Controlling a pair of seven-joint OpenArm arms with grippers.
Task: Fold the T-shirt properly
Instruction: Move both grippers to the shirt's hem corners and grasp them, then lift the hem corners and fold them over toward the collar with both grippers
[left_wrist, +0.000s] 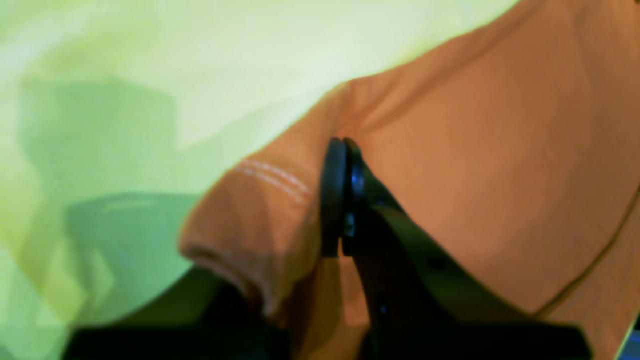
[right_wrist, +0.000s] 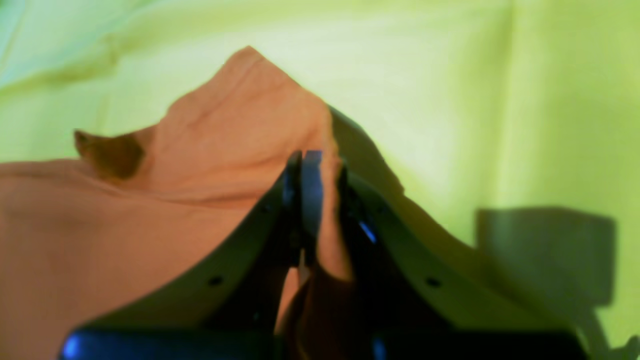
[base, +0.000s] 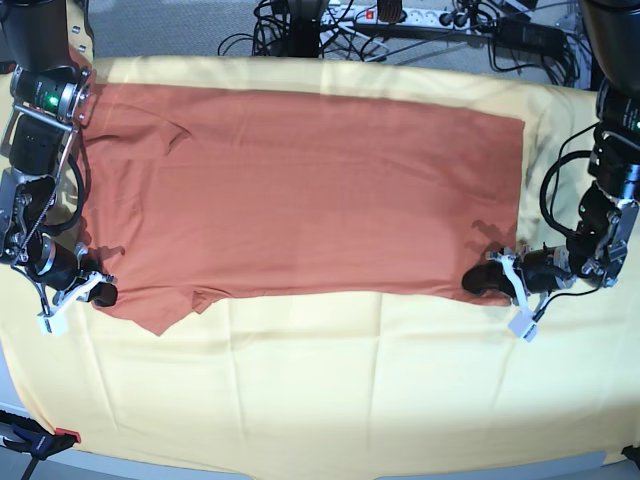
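Observation:
The rust-orange T-shirt (base: 300, 190) lies spread flat on the pale yellow cloth (base: 320, 390). My left gripper (base: 482, 281) sits at the shirt's near right corner. In the left wrist view its black fingers (left_wrist: 335, 195) are pressed together with the stitched hem of the T-shirt (left_wrist: 500, 150) bunched around them. My right gripper (base: 100, 293) is at the near left corner by the sleeve. Seen from the right wrist, the right gripper (right_wrist: 320, 200) pinches a raised fold of the T-shirt (right_wrist: 100, 225) between its jaws.
Cables and a power strip (base: 400, 18) run along the far edge behind the table. A clamp (base: 40, 438) sits at the near left corner. Wide yellow cloth (right_wrist: 500, 100) stretches between the shirt and the table's front edge.

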